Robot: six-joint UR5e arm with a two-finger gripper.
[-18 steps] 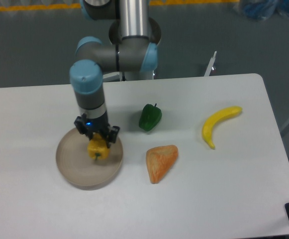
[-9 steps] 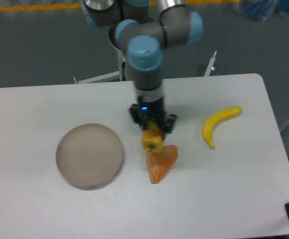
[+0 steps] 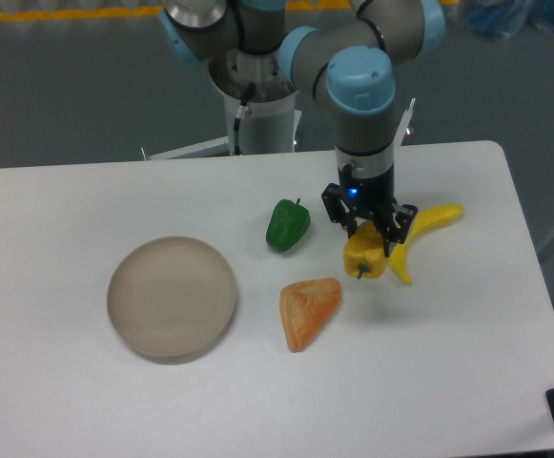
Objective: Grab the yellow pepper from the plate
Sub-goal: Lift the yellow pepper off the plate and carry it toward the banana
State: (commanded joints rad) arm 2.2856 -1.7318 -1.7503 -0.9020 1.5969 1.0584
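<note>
The yellow pepper [image 3: 365, 259] hangs above the table right of centre, stem end pointing down, with my gripper [image 3: 368, 239] shut on its top. It sits just left of the banana and partly covers it. The round beige plate [image 3: 172, 298] lies far to the left with nothing on it.
A green pepper [image 3: 287, 225] rests left of the gripper. An orange wedge-shaped piece [image 3: 308, 311] lies in front of it, below and left of the held pepper. A yellow banana [image 3: 430, 227] curves along the right side, close to the gripper's fingers. The table's right edge is beyond the banana.
The arm carried the yellow pepper off the plate and rightward across the table, past the green pepper and orange wedge, to beside the banana. The plate now holds nothing.
</note>
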